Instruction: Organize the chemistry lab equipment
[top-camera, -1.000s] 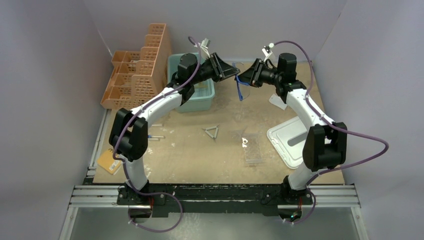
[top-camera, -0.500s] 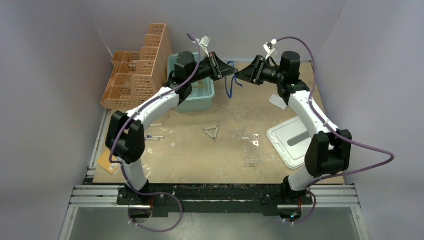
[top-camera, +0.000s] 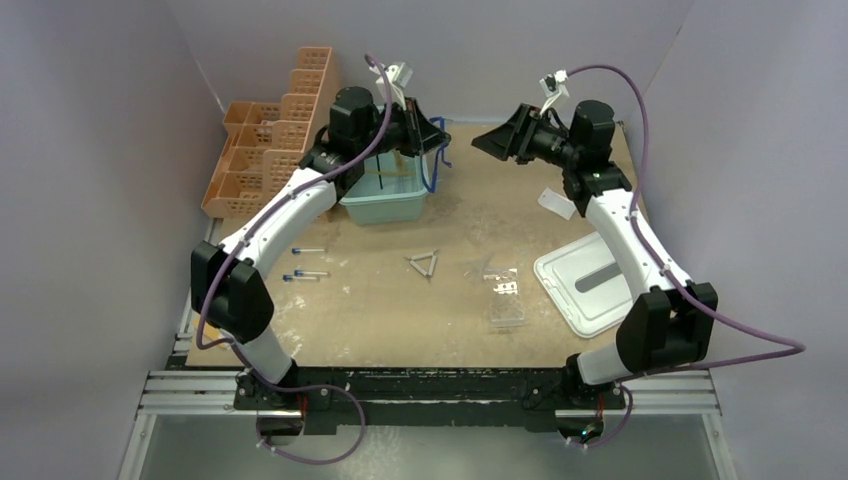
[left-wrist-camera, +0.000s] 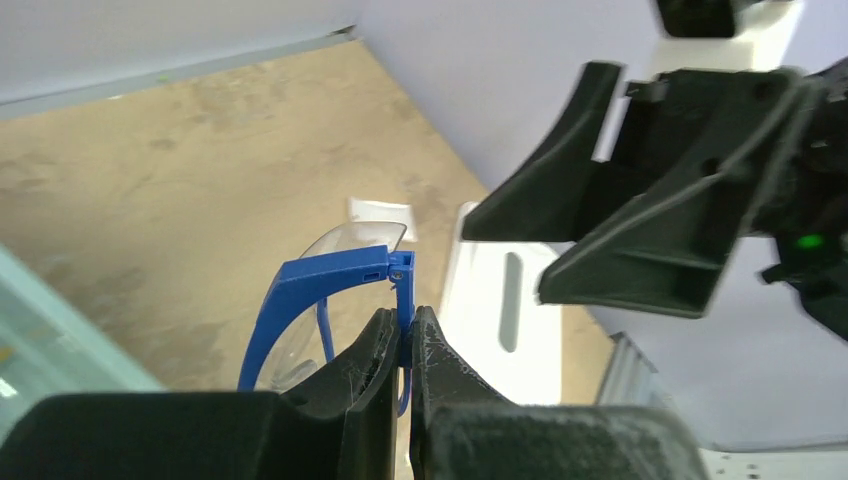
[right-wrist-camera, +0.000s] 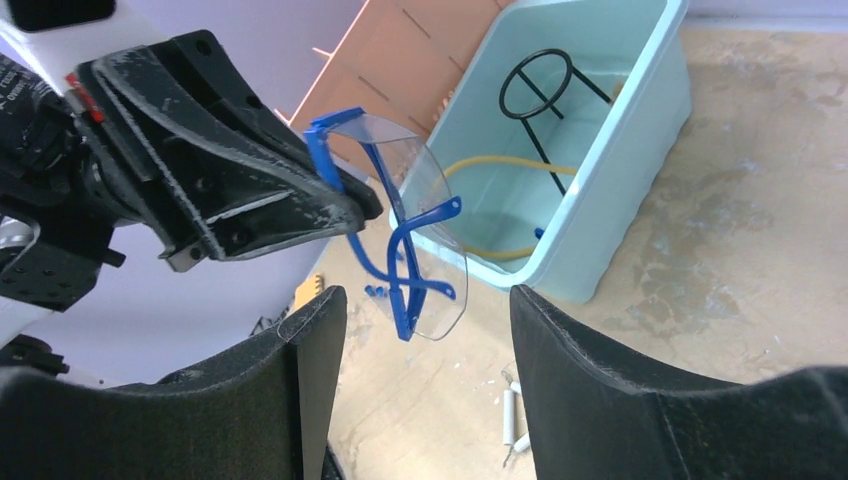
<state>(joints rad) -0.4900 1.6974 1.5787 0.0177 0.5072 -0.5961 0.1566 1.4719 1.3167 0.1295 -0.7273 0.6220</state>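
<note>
Left claw swung toward teal bin, pinching blue-framed goggles; right claw released, wide open, empty, opposite

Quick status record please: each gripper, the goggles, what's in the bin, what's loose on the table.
left gripper: shut on the blue-framed goggles, pinched at the hinge
right gripper: open, holding nothing, facing the goggles
goggles position: in the air, close to the teal bin
in bin: black wire ring, amber hose
on table: wire triangle, blue-capped tubes, clear tube rack
</note>
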